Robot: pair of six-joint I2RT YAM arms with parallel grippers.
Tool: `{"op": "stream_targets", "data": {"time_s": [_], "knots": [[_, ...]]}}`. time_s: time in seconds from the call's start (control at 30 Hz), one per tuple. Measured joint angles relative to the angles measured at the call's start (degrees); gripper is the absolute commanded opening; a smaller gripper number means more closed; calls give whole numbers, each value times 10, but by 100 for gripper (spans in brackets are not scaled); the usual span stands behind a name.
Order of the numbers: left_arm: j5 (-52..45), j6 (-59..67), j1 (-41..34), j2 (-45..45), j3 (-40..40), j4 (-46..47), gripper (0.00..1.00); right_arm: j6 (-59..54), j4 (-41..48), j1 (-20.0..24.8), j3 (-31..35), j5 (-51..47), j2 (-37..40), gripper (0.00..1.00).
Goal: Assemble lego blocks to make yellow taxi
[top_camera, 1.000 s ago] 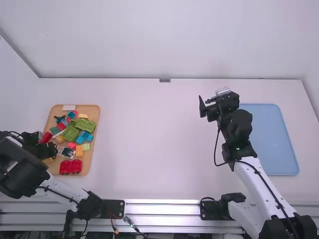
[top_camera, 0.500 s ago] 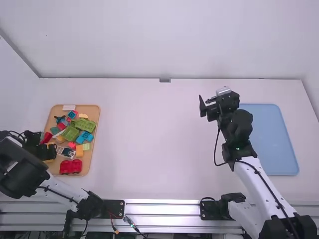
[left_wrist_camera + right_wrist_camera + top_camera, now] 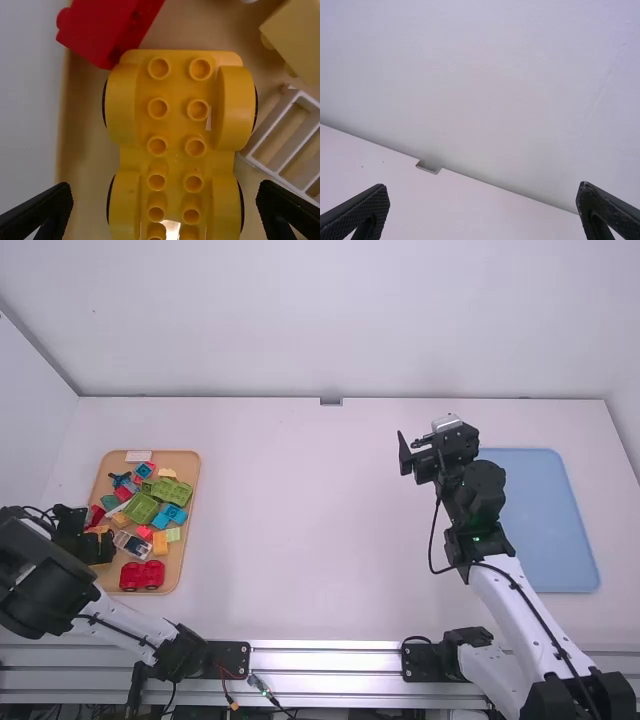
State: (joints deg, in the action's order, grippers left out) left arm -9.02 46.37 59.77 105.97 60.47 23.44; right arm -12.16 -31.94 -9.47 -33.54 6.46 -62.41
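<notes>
While the left gripper (image 3: 165,191) is spread and empty, a finger toward either side of the yellow wheeled base (image 3: 177,125) in the wooden tray (image 3: 176,565), best centre, lower straight, then close evenly, clear of the red block (image 3: 107,30) and white frame (image 3: 287,142). Right gripper (image 3: 484,192) also spread, nothing grasped, above the table (image 3: 300,530). Count: two grippers, one yellow base, one red wheeled base (image 3: 142,576), one wooden tray, one blue tray (image 3: 545,530).
</notes>
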Motion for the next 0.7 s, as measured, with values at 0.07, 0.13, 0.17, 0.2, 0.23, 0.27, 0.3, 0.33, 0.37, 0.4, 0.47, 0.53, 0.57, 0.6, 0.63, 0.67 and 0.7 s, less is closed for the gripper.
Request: {"op": "stream_targets", "data": {"time_s": [0.07,0.13,0.17,0.2,0.23,0.27,0.3,0.33,0.37,0.4,0.47,0.53,0.57,0.6,0.63,0.67,0.7], "knots": [[0,0,0,0,-7,-7,98,0,0,-2,0,0,0,99],[-3,0,0,0,-12,-13,98,0,0,-2,0,-1,0,99],[-5,0,0,0,-14,-17,98,0,0,-2,0,0,0,99],[-9,0,0,0,-18,-23,97,0,0,-1,0,-1,0,99],[-9,0,0,0,-19,-24,97,0,0,0,0,-1,0,99],[-12,0,0,0,-24,-34,97,0,0,0,0,-2,0,99],[-15,0,0,0,-31,-45,96,0,0,0,0,-2,0,99],[-17,0,0,0,-33,-50,96,0,0,0,0,-2,0,99],[-23,-1,0,-1,-37,-60,94,0,0,0,0,-1,0,99],[-27,-2,0,-1,-40,-71,93,0,0,0,0,-3,0,99],[-35,-4,0,-1,-46,-85,86,0,0,-2,0,-3,0,99],[-42,-6,0,-3,-53,-94,84,0,0,-2,0,-3,0,99],[-43,-7,0,-5,-56,-97,82,0,0,0,0,-3,0,99],[-43,-9,0,-5,-57,-98,82,0,0,0,0,-2,0,99],[-45,-10,0,-5,-58,-98,81,0,0,0,0,-1,0,99],[-44,-15,0,-6,-58,-97,80,0,0,0,0,-1,0,99],[-43,-20,0,-6,-58,-96,76,0,0,0,0,-3,0,99]]}}
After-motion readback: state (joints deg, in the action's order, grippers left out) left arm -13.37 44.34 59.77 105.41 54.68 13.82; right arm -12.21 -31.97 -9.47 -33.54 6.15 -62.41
